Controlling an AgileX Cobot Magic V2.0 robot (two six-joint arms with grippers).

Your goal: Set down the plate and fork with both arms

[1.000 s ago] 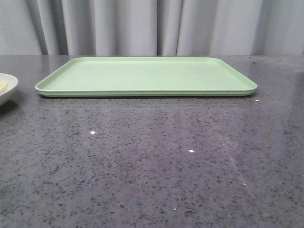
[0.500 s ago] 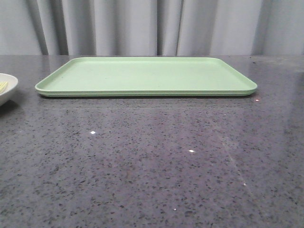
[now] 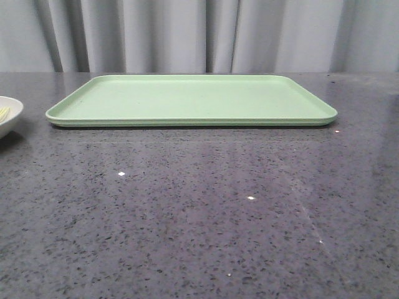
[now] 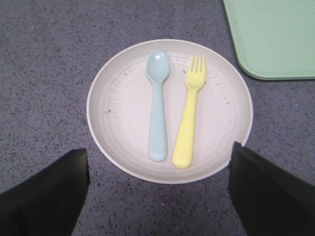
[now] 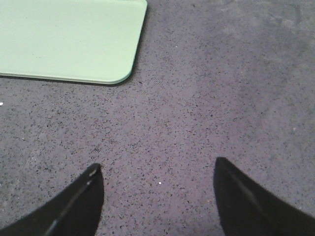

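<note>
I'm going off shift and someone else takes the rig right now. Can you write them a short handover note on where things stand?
Left claw: open, hovering above the plate, holding nothing.
Right claw: open, above bare table near a corner of the tray, holding nothing.
The plate sits on the table beside the tray, at the robot's left. The fork lies in it next to a pale blue spoon.
Done: nothing placed yet; the front view shows no object on the tray.
Left: grasp the plate and the fork and place them, presumably on the tray.
</note>
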